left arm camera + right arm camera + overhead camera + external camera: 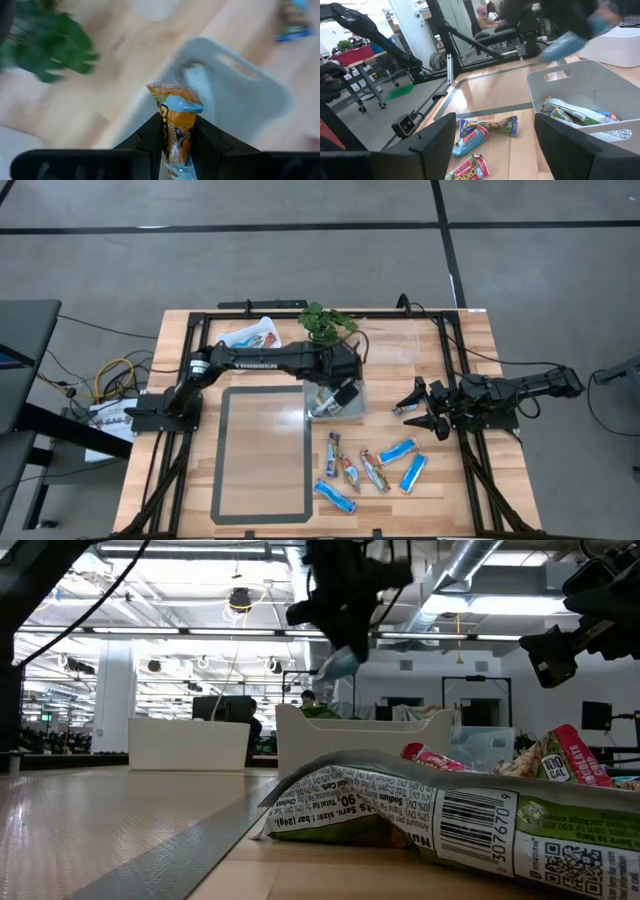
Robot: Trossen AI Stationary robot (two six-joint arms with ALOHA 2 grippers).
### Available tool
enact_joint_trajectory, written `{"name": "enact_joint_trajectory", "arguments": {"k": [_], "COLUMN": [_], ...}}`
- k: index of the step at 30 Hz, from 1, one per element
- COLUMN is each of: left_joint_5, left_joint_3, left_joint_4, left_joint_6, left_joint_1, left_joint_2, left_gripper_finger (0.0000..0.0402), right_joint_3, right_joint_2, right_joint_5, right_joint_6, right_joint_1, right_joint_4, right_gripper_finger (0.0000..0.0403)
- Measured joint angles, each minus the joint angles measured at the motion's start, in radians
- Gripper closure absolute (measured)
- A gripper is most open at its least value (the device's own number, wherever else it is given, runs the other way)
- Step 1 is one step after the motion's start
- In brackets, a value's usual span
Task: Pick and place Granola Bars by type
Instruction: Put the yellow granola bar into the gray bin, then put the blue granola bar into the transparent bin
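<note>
My left gripper (335, 400) hangs over a grey bin (352, 406) at the table's middle and is shut on a blue and orange granola bar (177, 120). The bin (585, 85) holds several wrapped bars. More granola bars, blue (398, 451) and red-brown (348, 470), lie flat on the wood to the near right of the bin. My right gripper (415, 408) waits open at the table's right, level and pointing toward the bin, with nothing between its fingers. My left gripper pinches the bar between its two fingers (210, 137), which lie along the bar. The bar's crimped free end (170, 90) sticks out past the fingertips. The fingers slant down from the table's left. The bar is lifted clear above the bin.
A white tray (252, 337) with bars sits at the back left, and a green plant sprig (325, 322) lies behind the bin. A grey taped rectangle (222, 450) marks the wood at the near left. Black frame rails run along the table's edges.
</note>
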State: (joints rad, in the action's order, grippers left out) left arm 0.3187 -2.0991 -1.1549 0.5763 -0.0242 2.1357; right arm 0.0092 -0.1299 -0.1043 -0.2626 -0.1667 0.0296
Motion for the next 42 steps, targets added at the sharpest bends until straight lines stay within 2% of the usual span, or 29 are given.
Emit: {"name": "enact_joint_trajectory", "arguments": {"k": [11,14,23,28,32,42], "left_joint_5": [-0.079,-0.097,-0.132,-0.135,-0.15,-0.158], "left_joint_3": [0.014,0.041,0.207,0.239,0.239,0.229], "left_joint_4": [0.002,0.01,0.214,0.249,0.258,0.282], "left_joint_6": [-0.252,-0.267,-0.271,-0.271,-0.279,-0.267], "left_joint_1": [-0.035,-0.035,-0.036,-0.035,-0.035,-0.029], "left_joint_2": [0.0,-0.001,0.001,0.001,0.001,0.001], "left_gripper_finger": [0.0327,0.0327,0.0327,0.0325,0.0307,0.0225], "right_joint_3": [0.0,0.0,0.0,0.0,0.0,0.0], "right_joint_2": [0.0,0.0,0.0,0.0,0.0,0.0], "right_joint_5": [0.0,0.0,0.0,0.0,0.0,0.0], "right_joint_6": [0.0,0.0,0.0,0.0,0.0,0.0], "right_joint_1": [0.0,0.0,0.0,0.0,0.0,0.0], "right_joint_4": [0.0,0.0,0.0,0.0,0.0,0.0], "right_gripper_finger": [0.0138,0.0138,0.0138,0.0138,0.0138,0.0138]}}
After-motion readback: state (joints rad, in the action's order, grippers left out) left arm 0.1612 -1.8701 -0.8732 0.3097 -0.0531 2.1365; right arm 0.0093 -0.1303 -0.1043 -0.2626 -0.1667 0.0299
